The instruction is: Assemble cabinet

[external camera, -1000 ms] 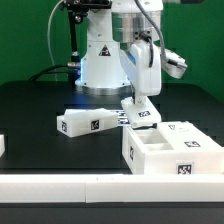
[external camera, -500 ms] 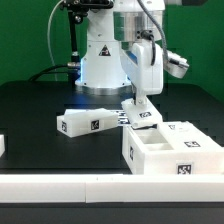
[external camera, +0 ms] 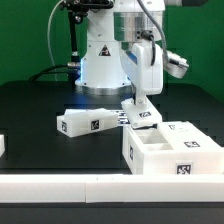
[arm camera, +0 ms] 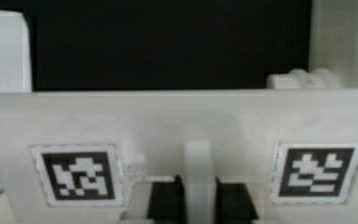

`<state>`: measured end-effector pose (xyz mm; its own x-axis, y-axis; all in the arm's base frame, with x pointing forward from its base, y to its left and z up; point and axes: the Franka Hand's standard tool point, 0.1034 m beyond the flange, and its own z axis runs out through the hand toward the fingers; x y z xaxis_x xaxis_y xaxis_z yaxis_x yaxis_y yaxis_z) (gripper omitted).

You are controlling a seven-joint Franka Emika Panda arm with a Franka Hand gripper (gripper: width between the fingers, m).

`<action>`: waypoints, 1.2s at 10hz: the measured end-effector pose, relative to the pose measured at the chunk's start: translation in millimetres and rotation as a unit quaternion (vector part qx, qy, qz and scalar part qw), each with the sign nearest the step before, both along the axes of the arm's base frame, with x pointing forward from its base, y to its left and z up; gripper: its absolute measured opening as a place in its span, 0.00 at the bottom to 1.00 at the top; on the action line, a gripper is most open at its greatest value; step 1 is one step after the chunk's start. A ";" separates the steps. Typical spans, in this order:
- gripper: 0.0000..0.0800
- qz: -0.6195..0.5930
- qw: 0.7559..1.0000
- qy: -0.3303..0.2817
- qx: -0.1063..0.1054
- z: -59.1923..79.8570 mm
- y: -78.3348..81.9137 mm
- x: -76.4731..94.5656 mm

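Gripping a cabinet panel [arm camera: 176, 120] by its narrow middle ridge, my gripper [arm camera: 197, 200] is closed almost fully. Panel: white and chunky, with two black-and-white tags facing my wrist and its long axis across my fingers. Cabinet body [external camera: 170, 150]: compartments open upward. It lies lengthwise along the table's [external camera: 40, 110] front edge, toward the exterior view's right, just beside the panel.

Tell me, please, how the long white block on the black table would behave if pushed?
Probably stiff: the white block looks like chunky plastic. Lying flat on the table, it should slide, not roll or tip.
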<state>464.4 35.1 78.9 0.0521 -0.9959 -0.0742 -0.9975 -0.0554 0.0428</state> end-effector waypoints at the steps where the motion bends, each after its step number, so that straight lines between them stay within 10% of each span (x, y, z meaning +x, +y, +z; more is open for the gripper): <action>1: 0.08 -0.008 1.000 -0.001 0.006 3.2 -3.7 -3.2; 12: 0.08 0.021 1.000 0.004 -0.007 -4.8 -0.9 3.1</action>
<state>467.5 34.2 74.0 0.0923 -0.9939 -0.0604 -0.9941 -0.0955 0.0522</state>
